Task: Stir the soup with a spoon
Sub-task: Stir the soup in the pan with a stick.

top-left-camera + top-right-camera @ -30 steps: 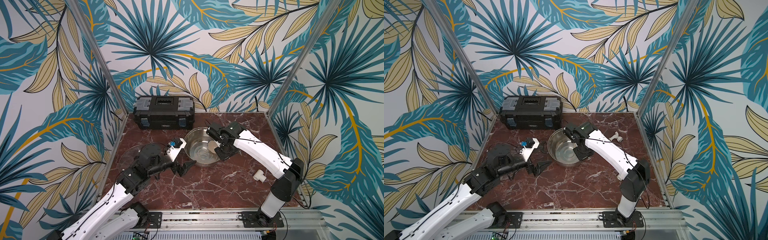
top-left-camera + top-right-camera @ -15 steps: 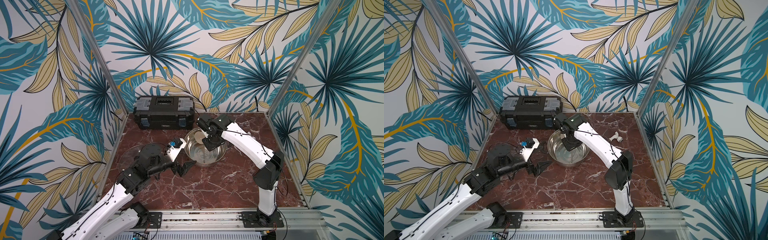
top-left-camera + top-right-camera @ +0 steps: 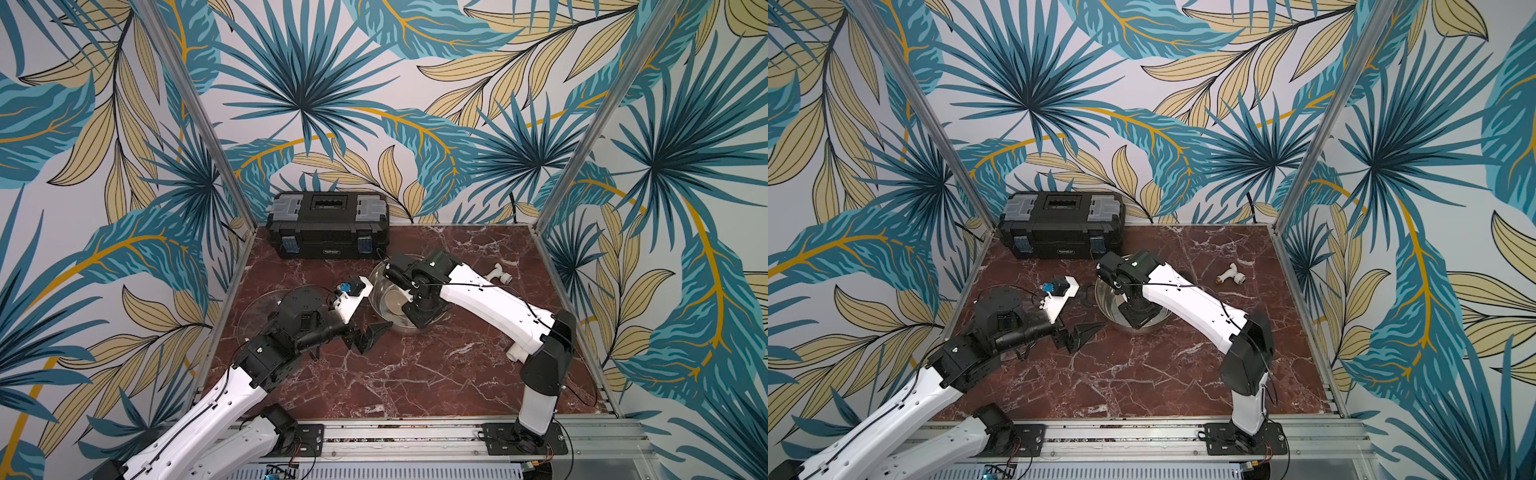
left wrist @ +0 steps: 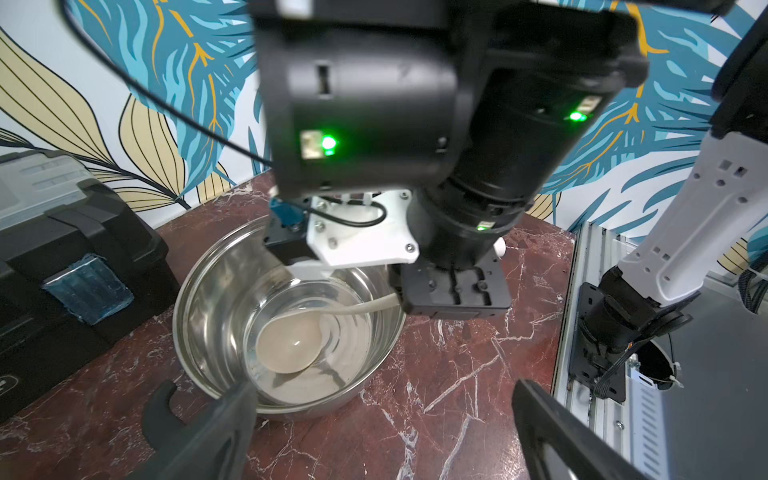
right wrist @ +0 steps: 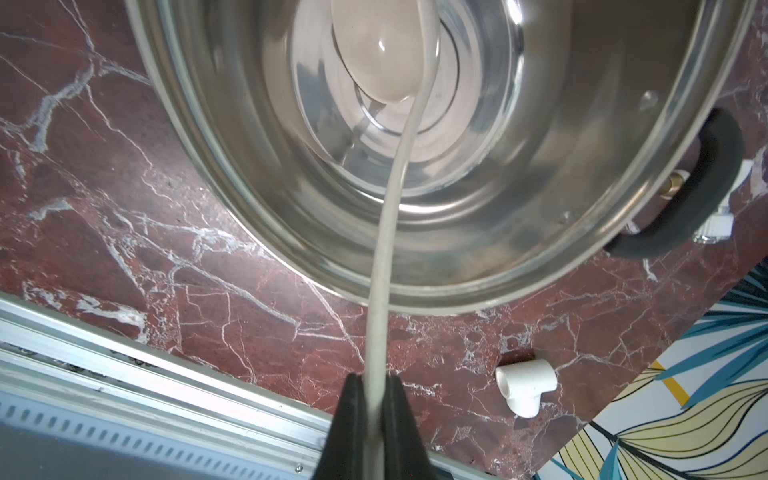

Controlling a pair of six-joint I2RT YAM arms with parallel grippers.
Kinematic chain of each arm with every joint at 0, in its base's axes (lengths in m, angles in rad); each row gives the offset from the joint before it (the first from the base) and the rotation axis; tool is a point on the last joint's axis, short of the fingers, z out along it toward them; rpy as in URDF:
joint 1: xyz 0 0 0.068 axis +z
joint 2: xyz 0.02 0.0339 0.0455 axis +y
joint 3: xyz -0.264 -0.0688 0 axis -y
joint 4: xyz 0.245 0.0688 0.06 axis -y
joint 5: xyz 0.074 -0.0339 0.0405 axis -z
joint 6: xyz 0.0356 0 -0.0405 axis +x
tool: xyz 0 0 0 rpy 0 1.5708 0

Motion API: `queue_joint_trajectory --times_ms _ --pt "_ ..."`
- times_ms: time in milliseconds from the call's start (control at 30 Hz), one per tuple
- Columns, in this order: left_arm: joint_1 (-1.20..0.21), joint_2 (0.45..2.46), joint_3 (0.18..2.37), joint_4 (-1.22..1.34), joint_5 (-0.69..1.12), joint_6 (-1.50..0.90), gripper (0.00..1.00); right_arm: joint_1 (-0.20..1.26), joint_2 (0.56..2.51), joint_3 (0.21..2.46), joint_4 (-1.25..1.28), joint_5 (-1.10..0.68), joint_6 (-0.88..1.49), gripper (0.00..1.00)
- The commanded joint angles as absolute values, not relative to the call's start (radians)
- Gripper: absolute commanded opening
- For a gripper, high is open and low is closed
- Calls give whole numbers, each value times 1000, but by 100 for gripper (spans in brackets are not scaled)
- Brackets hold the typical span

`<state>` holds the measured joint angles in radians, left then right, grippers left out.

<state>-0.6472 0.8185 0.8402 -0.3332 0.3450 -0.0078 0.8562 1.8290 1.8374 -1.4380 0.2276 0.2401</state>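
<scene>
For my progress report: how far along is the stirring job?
Done: the lid lies off the pot, and the right gripper is shut on the spoon. In hand: its bowl is down inside the pot. Left, likely: the rest of the stirring, now under way; the left gripper hangs open beside the pot.

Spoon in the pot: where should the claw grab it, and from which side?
Grab the spoon by the far end of its long slim handle, coming from outside the pot, over its rim. The round bowl sits deep inside the pot, while the handle slants up and out past the rim. The right claw is shut on it there.
</scene>
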Motion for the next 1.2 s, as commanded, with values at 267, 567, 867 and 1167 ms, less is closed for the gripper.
queue_joint_trajectory --times_ms 267,567,867,1167 --pt "-656 829 847 -320 352 -14 100 763 1676 1623 -1398 320 271 0" --pt "-659 834 843 -312 350 -28 100 712 1814 1802 -1349 340 230 0" --pt "-660 829 843 -321 342 -28 100 738 1956 2029 -1381 181 197 0" --pt "-663 833 842 -321 341 -26 100 785 1874 1939 -1399 81 159 0"
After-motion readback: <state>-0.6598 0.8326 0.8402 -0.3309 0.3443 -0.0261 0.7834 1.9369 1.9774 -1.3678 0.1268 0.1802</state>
